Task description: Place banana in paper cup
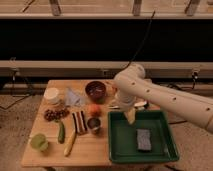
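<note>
Table of pale wood before dark windows. The paper cup stands at its back left; the banana lies near the front, well apart. My gripper hangs over the green tray; whether it is open I cannot tell.

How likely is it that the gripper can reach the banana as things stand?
Probably yes. The gripper hangs over the tray's back left part, and the banana lies uncovered near the table's front edge. The metal cup stands between them, but the way from above looks free.
</note>
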`<action>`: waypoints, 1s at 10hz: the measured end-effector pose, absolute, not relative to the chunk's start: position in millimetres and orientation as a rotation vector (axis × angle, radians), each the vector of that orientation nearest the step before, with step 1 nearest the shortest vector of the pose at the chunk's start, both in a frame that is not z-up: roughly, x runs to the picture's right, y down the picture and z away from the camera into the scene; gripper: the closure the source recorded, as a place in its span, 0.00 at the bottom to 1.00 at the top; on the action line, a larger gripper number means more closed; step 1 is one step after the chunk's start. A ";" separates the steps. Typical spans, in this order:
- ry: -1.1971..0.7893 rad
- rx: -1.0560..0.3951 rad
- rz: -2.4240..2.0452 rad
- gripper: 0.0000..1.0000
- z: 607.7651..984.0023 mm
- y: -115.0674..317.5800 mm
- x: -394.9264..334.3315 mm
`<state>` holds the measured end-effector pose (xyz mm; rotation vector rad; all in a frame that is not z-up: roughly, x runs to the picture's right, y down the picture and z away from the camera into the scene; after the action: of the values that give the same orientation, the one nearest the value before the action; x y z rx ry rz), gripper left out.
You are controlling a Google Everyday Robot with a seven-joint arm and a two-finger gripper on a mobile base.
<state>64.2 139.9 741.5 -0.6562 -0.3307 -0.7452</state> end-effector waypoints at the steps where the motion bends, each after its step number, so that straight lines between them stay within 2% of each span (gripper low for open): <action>1: -0.346 -0.662 -0.775 0.20 742.7 147.3 37.5; 6: -0.436 -0.676 -0.920 0.20 738.5 190.2 -66.0; 10: -0.456 -0.672 -0.938 0.20 733.0 198.4 -72.2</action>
<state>-72.2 198.4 733.0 -0.6720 -0.4563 -0.9378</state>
